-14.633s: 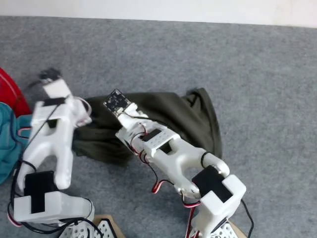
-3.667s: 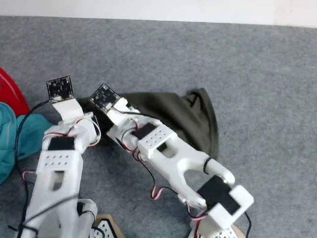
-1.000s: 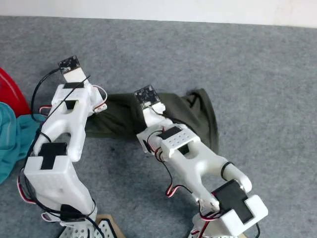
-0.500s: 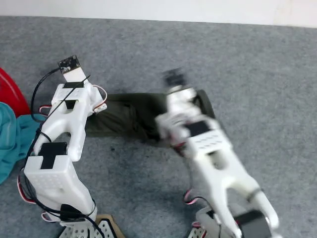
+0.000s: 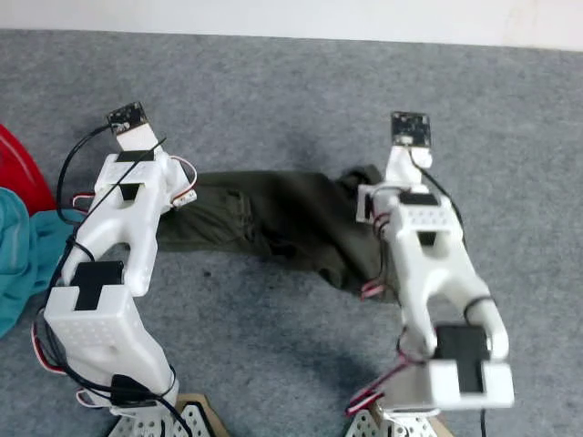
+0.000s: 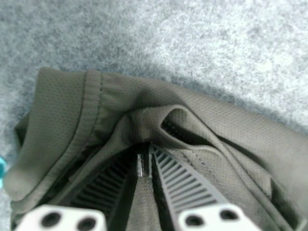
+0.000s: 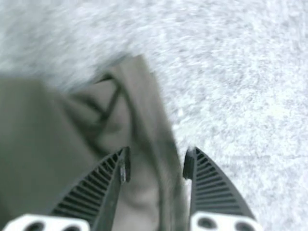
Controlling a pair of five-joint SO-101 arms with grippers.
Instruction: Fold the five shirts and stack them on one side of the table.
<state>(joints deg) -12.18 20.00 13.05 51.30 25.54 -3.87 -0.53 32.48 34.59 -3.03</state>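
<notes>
One shift: right gripper (image 7: pixel 157 161) to shirt (image 5: pixel 273 218) edge.

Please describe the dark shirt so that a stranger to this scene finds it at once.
On the grey table, look between the left arm and right arm. The shirt lies as a long crumpled band, one end in the left tool. It is dark olive, unlike the teal cloth and red thing at the edge.

Olive shirt (image 5: pixel 282 218) on seemingly carpeted table (image 5: pixel 273 100)
</notes>
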